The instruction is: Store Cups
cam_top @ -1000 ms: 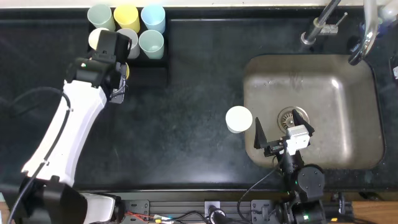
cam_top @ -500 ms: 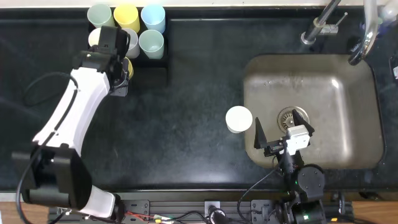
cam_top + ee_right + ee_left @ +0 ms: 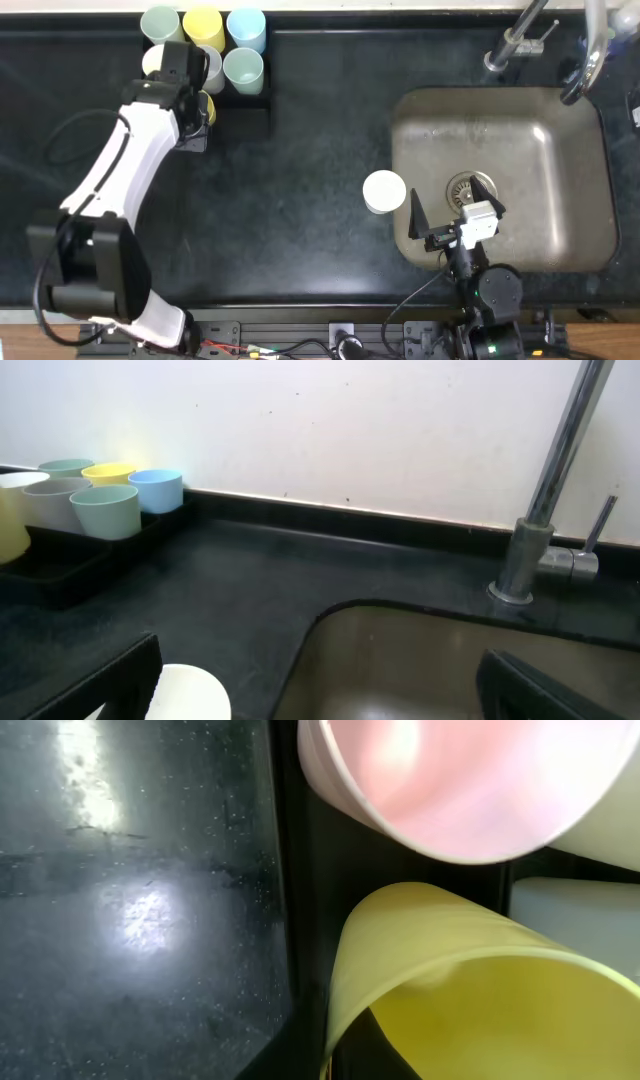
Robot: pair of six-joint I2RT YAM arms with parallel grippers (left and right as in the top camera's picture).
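A black tray (image 3: 250, 118) at the back left of the counter holds several upright cups, among them a green cup (image 3: 162, 24), a yellow one (image 3: 203, 24), a blue one (image 3: 246, 27) and a teal one (image 3: 243, 68). My left gripper (image 3: 192, 112) sits at the tray's near left corner, shut on a yellow cup (image 3: 470, 990) tilted over the tray wall (image 3: 300, 920), close beside a pale cup (image 3: 470, 780). A white cup (image 3: 384, 191) stands on the counter by the sink's left rim. My right gripper (image 3: 450, 215) stands open near it, over the sink's front edge, holding nothing.
The steel sink (image 3: 500, 140) fills the right side, with a faucet (image 3: 520, 40) behind it against the wall. Dark counter (image 3: 300, 220) stretches between the tray and the sink. The white cup (image 3: 190, 695) lies just beside my right gripper's left finger.
My left arm has swung up and in toward the tray with the yellow cup, mostly in the first half second. The right arm and white cup have not moved.
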